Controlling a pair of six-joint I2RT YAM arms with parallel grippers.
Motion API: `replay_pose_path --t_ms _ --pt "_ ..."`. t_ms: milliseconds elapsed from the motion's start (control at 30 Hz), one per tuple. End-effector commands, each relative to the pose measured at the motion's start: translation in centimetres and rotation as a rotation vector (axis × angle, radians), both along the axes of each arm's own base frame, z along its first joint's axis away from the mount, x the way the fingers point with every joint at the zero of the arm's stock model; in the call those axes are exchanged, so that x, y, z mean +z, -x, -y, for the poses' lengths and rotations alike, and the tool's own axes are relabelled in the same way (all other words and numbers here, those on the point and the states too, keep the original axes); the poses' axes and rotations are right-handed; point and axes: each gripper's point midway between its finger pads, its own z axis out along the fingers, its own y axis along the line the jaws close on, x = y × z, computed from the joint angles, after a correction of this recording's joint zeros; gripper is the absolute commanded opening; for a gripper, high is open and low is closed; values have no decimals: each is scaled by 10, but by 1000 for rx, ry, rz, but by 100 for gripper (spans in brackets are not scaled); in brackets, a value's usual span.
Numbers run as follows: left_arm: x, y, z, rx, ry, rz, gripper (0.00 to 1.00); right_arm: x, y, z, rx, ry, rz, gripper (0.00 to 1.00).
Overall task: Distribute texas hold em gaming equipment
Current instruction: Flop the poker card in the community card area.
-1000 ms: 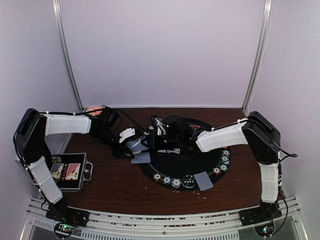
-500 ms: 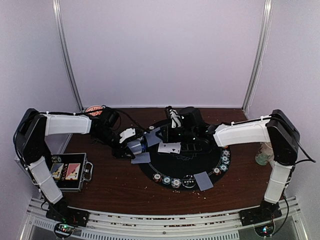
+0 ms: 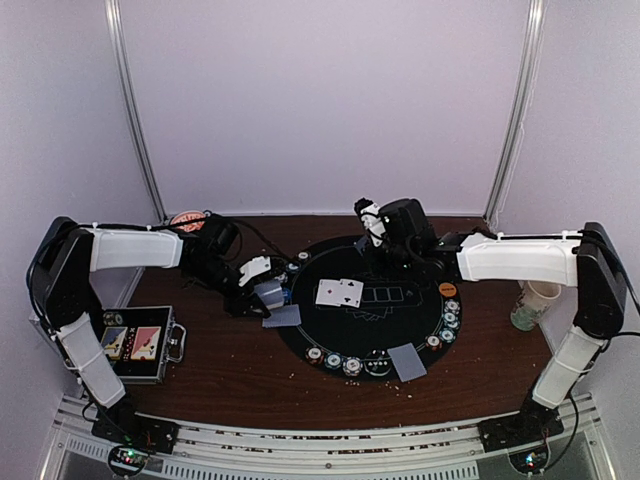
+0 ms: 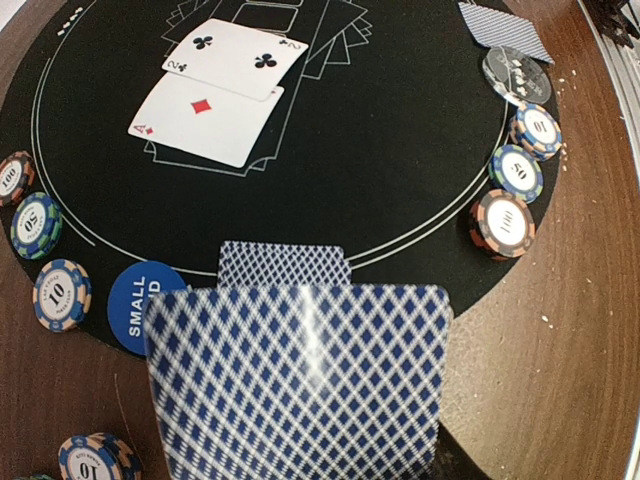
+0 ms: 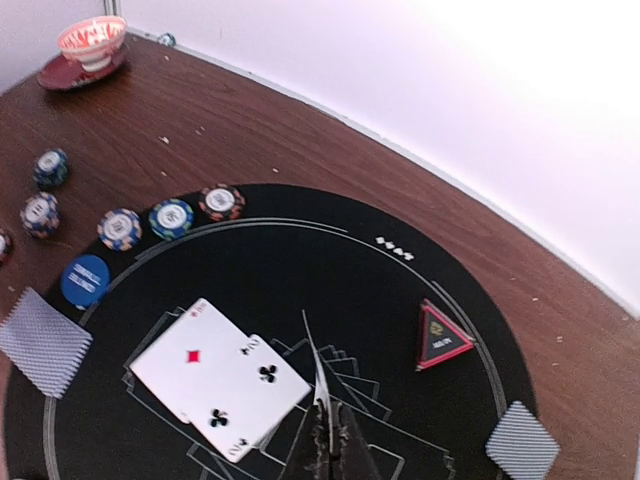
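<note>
At the far left, one silvery case (image 3: 140, 345) with two card packs is seen on the table (image 3: 225, 375). One red bowl (image 3: 188, 220) is set behind it by the back wall.

Next, a deck (image 4: 300, 390) of blue-backed cards is grasped by the left gripper (image 3: 264, 287) and held over the left rim of the round black mat (image 3: 320, 332). Much of the left wrist view is blocked by this deck.

Three single face-down cards are counted. The left face-down card (image 3: 283, 316) lies at the rim just beyond the deck, the right face-down card (image 3: 406, 361) lies at the near right rim, and the far one lies at the far right rim.

Two face-up cards (image 3: 340, 292), a two of clubs overlapping an ace of diamonds, are laid at the mat's middle, between the grippers and apart from both.

In the left wrist view, seven chips (image 4: 500, 222) are counted, four on its left side and three on its right. More are ranged along the right rim in the top view, but their number cannot be told.

Four markers are found:
- a blue button (image 4: 135, 305) beside the deck;
- a silvery button (image 4: 515, 72) near the right face-down card;
- a red triangle marker (image 5: 440, 338) on the mat;
- an orange button (image 3: 447, 289) at the right rim.

The right gripper (image 5: 328, 445) is held clenched above the mat's far side, with the face-up pair just to the left of its tips in its own view. A thin pale edge at the tips cannot be identified.

One cup (image 3: 533, 305) stands at the far right.
</note>
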Motion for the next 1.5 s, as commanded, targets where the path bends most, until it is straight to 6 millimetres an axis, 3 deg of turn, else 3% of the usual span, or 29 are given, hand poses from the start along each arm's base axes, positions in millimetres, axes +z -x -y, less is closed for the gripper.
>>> replay_pose_path --t_ms 0,267,533,833,1167,1467 --pt "13 -4 7 -14 39 30 48 -11 -4 23 2 268 65 0" --pt "13 -4 7 -16 41 30 48 -46 -12 26 15 465 82 0" --pt "13 -3 7 -18 40 32 48 -66 -8 11 76 577 149 0" --pt "12 -3 7 -17 39 31 48 -107 -4 -1 142 723 132 0" --pt "12 -3 7 -18 38 31 48 -130 5 -6 223 762 125 0" --pt "12 -4 6 -15 37 32 48 -141 12 -12 281 757 113 14"
